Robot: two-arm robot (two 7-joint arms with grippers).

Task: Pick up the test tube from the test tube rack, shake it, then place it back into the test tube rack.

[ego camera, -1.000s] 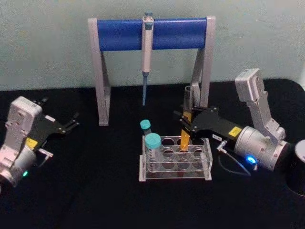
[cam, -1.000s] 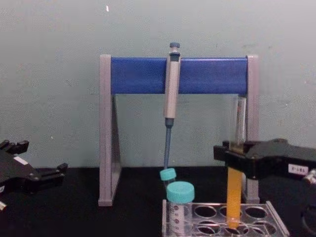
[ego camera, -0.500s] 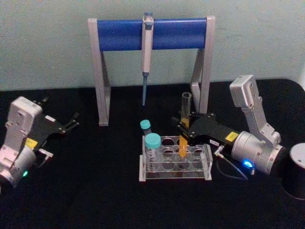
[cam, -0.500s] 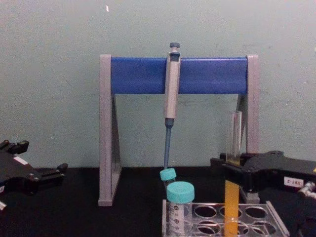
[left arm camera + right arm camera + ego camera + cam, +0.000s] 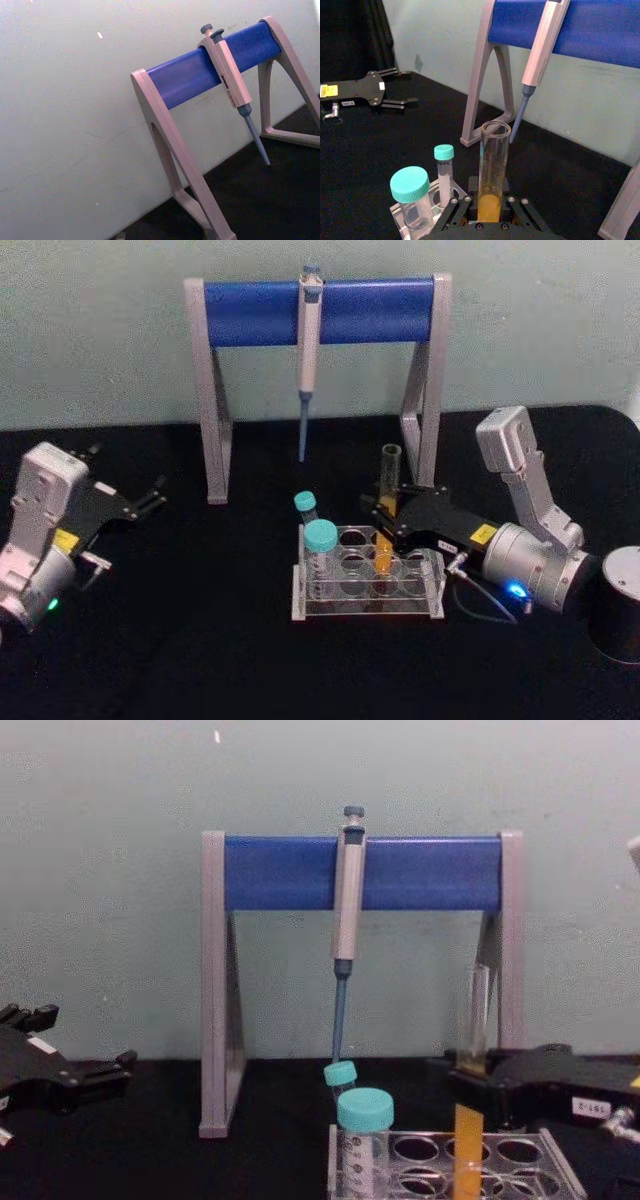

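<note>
Upright test tube (image 5: 386, 508), orange-yellow liquid below

The right tool (image 5: 487, 202) clasps the upright test tube (image 5: 493, 170) beside two teal-capped vials (image 5: 410, 197).

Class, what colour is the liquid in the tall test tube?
Orange-yellow liquid in the test tube; clear in the right wrist view.

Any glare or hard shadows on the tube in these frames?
Head view: no hard shadows on the black table; no glare on the test tube the right gripper holds in the test tube rack; left gripper parked at left. Chest view: the tube's clear top blends into the grey stand leg. Right wrist view: even light.
</note>
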